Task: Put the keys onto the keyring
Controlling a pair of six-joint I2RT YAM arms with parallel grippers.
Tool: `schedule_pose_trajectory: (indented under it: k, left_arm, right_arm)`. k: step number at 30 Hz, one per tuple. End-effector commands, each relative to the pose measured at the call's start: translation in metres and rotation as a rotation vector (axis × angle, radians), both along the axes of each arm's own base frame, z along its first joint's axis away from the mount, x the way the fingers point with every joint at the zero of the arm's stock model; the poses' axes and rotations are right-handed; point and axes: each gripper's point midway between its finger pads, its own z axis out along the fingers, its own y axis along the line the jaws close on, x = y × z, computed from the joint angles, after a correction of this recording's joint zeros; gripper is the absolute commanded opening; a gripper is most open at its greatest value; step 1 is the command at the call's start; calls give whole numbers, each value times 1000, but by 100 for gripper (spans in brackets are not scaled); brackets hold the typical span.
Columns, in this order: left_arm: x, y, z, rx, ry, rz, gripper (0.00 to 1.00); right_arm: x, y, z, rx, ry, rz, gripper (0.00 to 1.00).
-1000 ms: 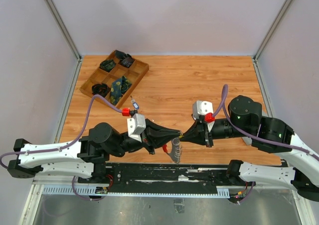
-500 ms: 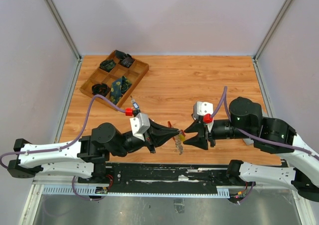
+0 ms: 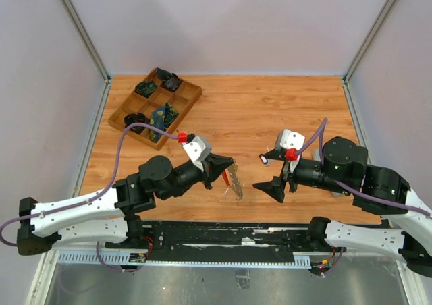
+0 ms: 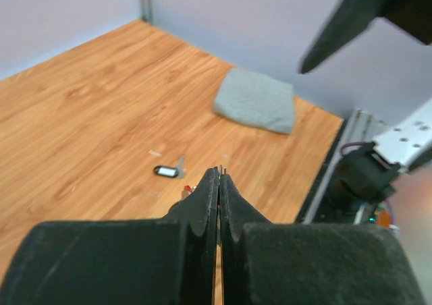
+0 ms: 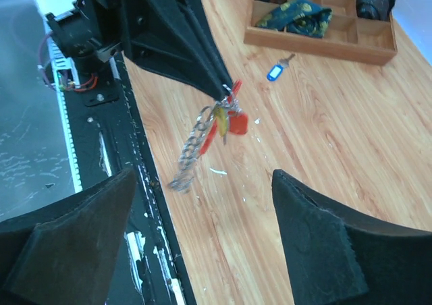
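Observation:
My left gripper (image 3: 233, 163) (image 4: 219, 172) is shut on the top of the keyring (image 3: 235, 182) (image 5: 192, 150), whose silvery chain and curved red part hang below its tips above the table's near edge. In the right wrist view the red key (image 5: 237, 123) and the yellow key (image 5: 221, 116) dangle together at the keyring's top, just under the left fingers. To the right of the keyring, my right gripper (image 3: 268, 173) (image 5: 202, 177) stands wide open with nothing between its fingers.
A wooden compartment tray (image 3: 191, 97) (image 5: 317, 45) with dark items sits at the back left. A blue-tagged key (image 5: 273, 72) lies in front of it. A dark-tagged key (image 4: 165, 171) and a grey cloth (image 4: 256, 102) lie on the table's right side.
My right gripper has opened wide and drawn back to the right. My left gripper has swung down and away from the near edge with the keyring still in it.

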Motion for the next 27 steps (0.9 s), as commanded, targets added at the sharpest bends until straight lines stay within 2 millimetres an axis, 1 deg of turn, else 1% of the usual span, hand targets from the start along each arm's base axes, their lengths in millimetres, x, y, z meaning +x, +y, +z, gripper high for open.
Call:
schedule_pose_trajectory:
  k: [1, 3, 4, 8, 14, 17, 19, 21, 23, 25, 26, 27]
  left_arm:
    - [29, -3, -21, 8, 51, 37, 1]
    - [45, -4, -34, 26, 71, 60, 0]
    - [54, -8, -43, 41, 86, 64, 1]
    - [93, -15, -65, 55, 131, 96, 0]
    - [147, -35, -85, 67, 158, 132, 1]
    - [164, -39, -92, 64, 154, 144, 0]
    - [168, -37, -96, 56, 155, 151, 0]
    - [165, -33, -103, 55, 160, 152, 1]
    - [160, -28, -119, 58, 182, 157, 1]
    - [152, -21, -138, 54, 211, 157, 0]
    - [147, -17, -151, 55, 233, 156, 0]
    - [142, -14, -159, 49, 246, 152, 1]
  right_arm:
    - [16, -3, -11, 22, 24, -124, 85]
    - [18, -4, -15, 37, 36, -152, 88]
    - [19, -5, -16, 43, 41, -162, 89]
    - [23, -7, -27, 33, 58, -201, 89]
    - [23, 1, -44, 21, 112, -206, 89]
    - [21, 4, -50, 14, 131, -197, 89]
    - [20, 5, -53, 12, 138, -197, 89]
    - [20, 4, -57, 7, 145, -199, 89]
    - [20, 4, -61, 1, 148, -202, 89]
    - [20, 4, -64, -4, 153, -201, 90]
    - [19, 5, -64, -4, 155, -197, 90]
    - [18, 6, -63, 0, 156, -190, 89]
